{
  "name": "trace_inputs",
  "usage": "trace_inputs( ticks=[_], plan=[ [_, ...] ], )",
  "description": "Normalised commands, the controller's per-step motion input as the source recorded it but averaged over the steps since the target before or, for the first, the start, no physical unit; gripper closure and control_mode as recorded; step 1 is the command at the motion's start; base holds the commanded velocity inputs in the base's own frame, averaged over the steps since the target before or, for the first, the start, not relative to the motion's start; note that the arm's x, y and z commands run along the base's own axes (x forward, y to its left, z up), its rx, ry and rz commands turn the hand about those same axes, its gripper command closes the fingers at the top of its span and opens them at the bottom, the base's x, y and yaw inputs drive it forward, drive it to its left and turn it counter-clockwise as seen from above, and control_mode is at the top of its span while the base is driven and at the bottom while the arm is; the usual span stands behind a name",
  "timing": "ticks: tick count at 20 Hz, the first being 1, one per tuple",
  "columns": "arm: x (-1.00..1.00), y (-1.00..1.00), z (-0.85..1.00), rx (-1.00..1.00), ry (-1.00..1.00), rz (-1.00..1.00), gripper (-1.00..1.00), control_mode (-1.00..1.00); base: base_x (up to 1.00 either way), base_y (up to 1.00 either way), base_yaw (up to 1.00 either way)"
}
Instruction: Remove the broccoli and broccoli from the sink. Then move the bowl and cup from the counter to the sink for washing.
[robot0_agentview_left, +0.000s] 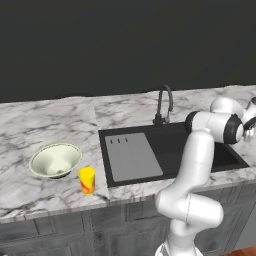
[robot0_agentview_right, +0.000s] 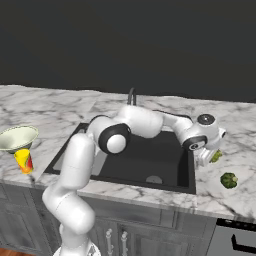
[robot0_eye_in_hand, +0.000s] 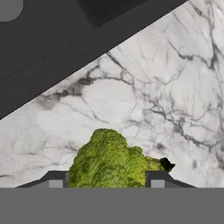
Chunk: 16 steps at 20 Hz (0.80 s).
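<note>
My gripper hangs over the counter just right of the sink, shut on the yellowish-green broccoli. In the hand view this broccoli sits between the fingertips, with marble below it. The darker broccoli lies on the counter nearer the front edge, apart from the gripper. The pale bowl and the yellow cup stand on the counter left of the sink. From the right base view, the bowl and cup are at the far left.
A dark gooseneck tap rises behind the basin. A grey flat panel covers the sink's left part. My arm stretches across the basin. A dark appliance top shows below the counter at the right.
</note>
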Motion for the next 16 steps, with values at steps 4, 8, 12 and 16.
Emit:
trace_inputs(
  ticks=[4,8,12,16],
  plan=[
    [0.00,-0.06,-0.25,0.00,0.06,0.04,1.00,-1.00,0.00,0.00,0.00],
    [0.00,-0.08,-0.25,0.00,0.08,0.05,1.00,-1.00,0.00,0.00,0.00],
    [0.00,-0.09,-0.26,0.00,0.10,0.04,1.00,-1.00,0.00,0.00,0.00],
    [0.00,-0.10,-0.26,0.00,0.10,0.04,1.00,-1.00,0.00,0.00,0.00]
  ],
)
